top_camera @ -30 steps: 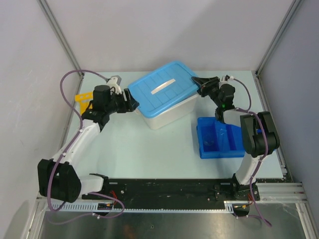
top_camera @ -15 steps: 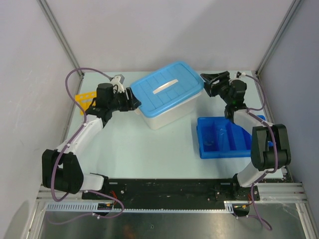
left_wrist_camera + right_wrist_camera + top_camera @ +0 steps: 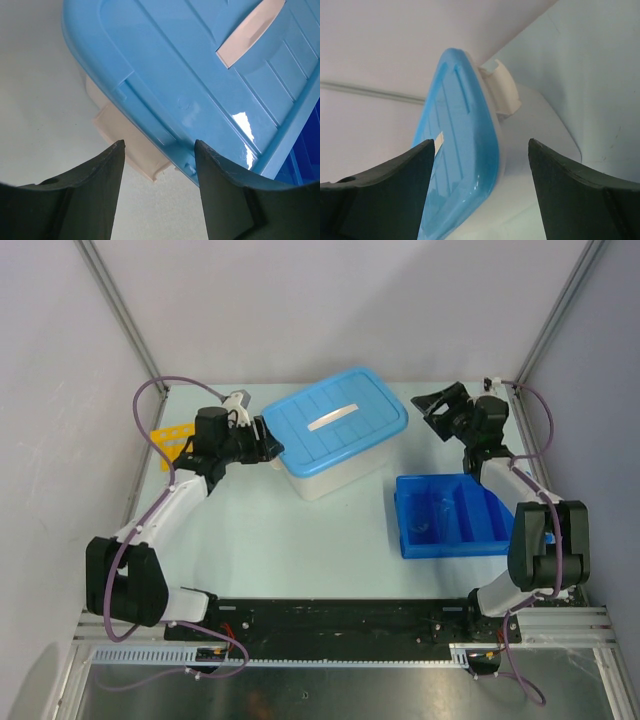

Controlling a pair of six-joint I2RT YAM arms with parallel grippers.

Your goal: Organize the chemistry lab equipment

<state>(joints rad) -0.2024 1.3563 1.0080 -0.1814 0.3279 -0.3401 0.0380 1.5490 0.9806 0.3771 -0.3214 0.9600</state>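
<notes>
Pale worktop [image 3: 300,530], lidded white tub [image 3: 330,478] near centre. Left claw [image 3: 270,445] open astride tub's 9 o'clock latch [image 3: 135,150], seemingly not touching. Right claw [image 3: 432,412] gaping at 2 o'clock, clear. Yellow tube rack [image 3: 170,440] at 9 o'clock, beyond left claw.

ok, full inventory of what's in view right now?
tub with lid: one, white with blue lid on, back centre of table
divided tray: one, blue, right of the tub; contents too small to tell
holed rack: one, yellow, far left, partly behind the left arm
table: one, pale, under everything
left gripper: one, black, open, jaws either side of the tub's near latch
right gripper: one, black, open, off the tub's right end, apart from it
</notes>
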